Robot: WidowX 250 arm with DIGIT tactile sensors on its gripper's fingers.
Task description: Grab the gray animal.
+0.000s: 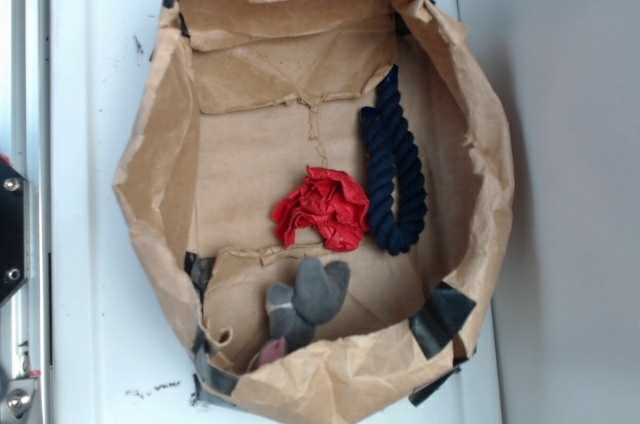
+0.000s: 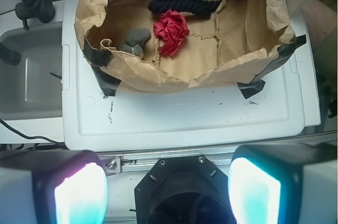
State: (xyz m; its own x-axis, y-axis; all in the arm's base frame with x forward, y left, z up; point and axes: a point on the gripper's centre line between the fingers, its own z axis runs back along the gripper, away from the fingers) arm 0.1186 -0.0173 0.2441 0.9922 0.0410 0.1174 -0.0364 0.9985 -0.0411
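Gray animal point(image 1: 308, 302) lies inside brown paper bin point(image 1: 150, 184), tucked in corner against low wall, partly hidden by rim. We judge it light, soft, compressible, non-slip plush; we recommend pinch across rounded body, not thin ear. Red paper ball point(image 1: 325, 206) sits just beside it; navy rope point(image 1: 393, 169) further off. Crumpled wall crowds one side; open room toward bin centre. End effector point(image 2: 168, 192) over white desk point(image 2: 185, 121), outside bin, fingers spread wide, holding nothing.
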